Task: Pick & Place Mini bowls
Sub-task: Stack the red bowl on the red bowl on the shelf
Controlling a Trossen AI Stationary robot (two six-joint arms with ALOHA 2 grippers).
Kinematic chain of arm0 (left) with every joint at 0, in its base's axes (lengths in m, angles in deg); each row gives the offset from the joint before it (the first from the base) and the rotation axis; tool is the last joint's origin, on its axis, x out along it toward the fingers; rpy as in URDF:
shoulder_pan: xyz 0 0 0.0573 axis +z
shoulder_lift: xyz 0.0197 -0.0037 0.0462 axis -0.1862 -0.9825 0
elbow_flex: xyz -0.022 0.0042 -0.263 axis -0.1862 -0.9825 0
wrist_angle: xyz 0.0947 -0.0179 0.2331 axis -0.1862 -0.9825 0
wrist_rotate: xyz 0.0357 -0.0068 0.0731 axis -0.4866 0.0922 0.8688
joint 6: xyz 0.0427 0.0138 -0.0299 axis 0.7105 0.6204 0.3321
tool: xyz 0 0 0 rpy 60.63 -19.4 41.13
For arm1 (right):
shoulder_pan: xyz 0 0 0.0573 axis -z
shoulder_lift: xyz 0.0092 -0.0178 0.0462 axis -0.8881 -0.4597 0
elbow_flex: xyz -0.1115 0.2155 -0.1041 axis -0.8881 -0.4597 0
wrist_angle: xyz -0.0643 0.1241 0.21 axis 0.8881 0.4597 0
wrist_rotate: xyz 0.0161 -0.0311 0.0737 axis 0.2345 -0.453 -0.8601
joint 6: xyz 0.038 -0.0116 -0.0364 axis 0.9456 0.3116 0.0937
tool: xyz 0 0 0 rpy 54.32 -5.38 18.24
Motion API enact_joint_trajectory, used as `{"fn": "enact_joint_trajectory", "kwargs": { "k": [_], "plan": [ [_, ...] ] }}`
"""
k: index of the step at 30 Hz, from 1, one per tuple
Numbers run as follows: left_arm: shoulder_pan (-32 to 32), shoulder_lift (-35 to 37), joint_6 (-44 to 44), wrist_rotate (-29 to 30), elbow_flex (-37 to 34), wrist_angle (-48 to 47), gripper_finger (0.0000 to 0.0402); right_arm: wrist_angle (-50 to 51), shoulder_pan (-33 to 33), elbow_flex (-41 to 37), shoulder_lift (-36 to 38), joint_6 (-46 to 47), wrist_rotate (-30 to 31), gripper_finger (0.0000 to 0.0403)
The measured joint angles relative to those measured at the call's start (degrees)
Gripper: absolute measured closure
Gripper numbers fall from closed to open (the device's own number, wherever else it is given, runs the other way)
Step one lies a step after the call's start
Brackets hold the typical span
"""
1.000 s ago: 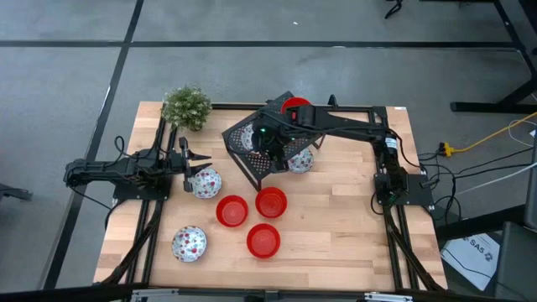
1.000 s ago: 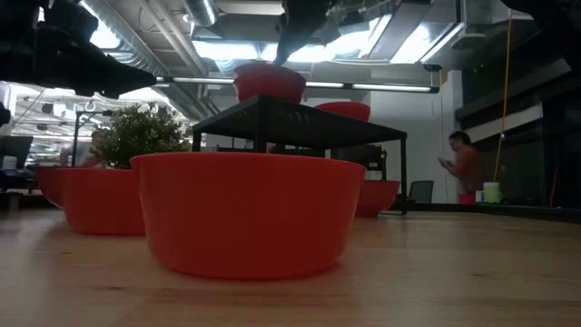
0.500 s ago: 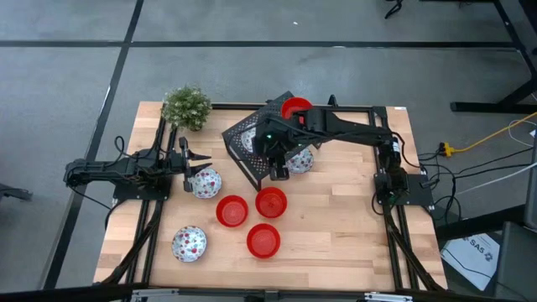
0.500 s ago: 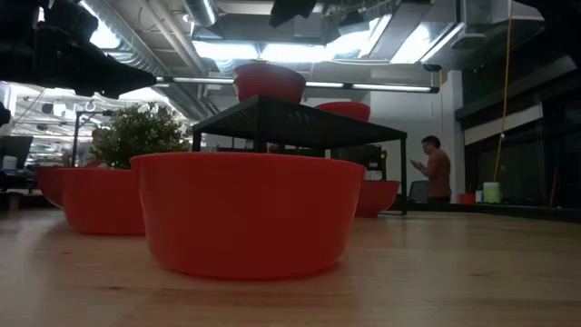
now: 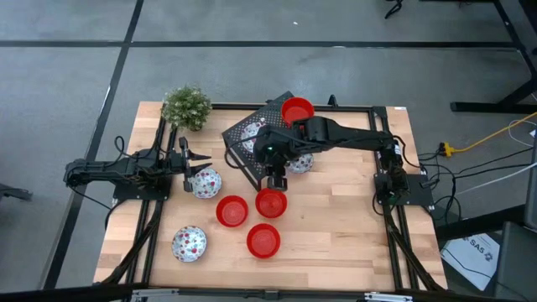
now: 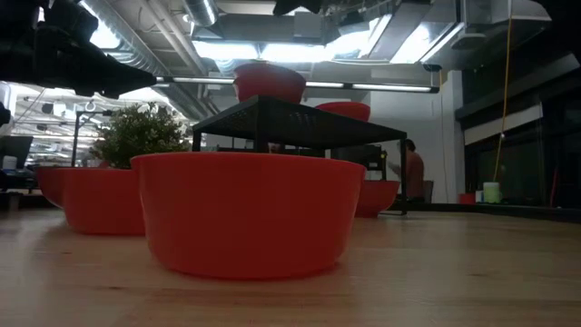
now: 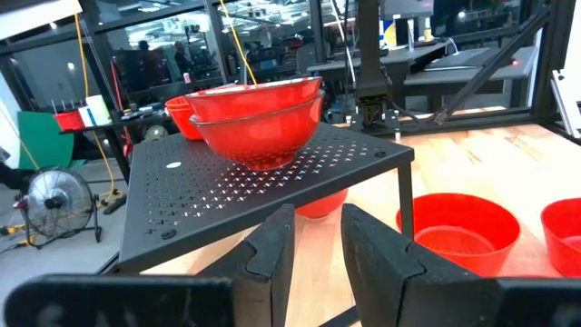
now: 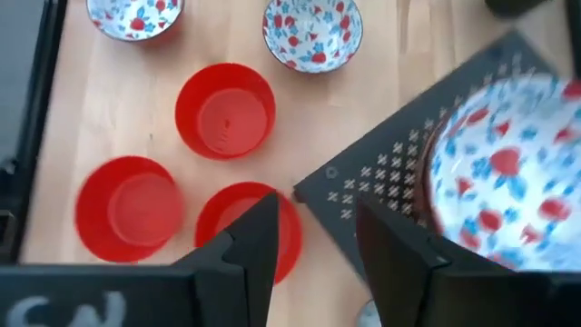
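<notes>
Three red mini bowls stand on their bases on the table's middle. Speckled mini bowls stand at the left, and another is next to the rack. On the black perforated rack rest a red bowl and a speckled bowl. My right gripper hangs open above the rack's near corner and the middle red bowl, with nothing between its fingers. My left gripper waits open at the left, level, beside a speckled bowl.
A small green plant stands at the table's far left corner. The rack stands on legs, with a speckled bowl partly under it. Bare wood lies at the table's near right. A person moves in the room beyond.
My right gripper has moved from above the rack toward the table's near edge, risen a little and rolled about its own line; it now hangs over the rack's near corner. Its fingers stay open. No bowl has moved. The person in the background has walked leftward.
</notes>
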Motion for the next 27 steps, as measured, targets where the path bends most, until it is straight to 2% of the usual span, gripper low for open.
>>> {"fn": "enact_joint_trajectory", "kwargs": {
  "k": [3,8,13,27],
  "plan": [
    [0.0,0.0,0.0,0.0,0.0,0.0,0.0313,2.1,-0.2,0.0,0.0,5.3,-0.8,0.0257],
    [0.0,0.0,0.0,0.0,0.0,0.0,0.0313,4.5,-0.7,0.0,0.0,9.2,-4.3,0.0257],
    [0.0,0.0,0.0,0.0,0.0,0.0,0.0313,4.6,-2.8,0.0,0.0,12.1,-5.1,0.0257],
    [0.0,0.0,0.0,0.0,0.0,0.0,0.0313,2.6,-15.5,0.0,0.0,19.5,-4.8,0.0257]
  ]
}}
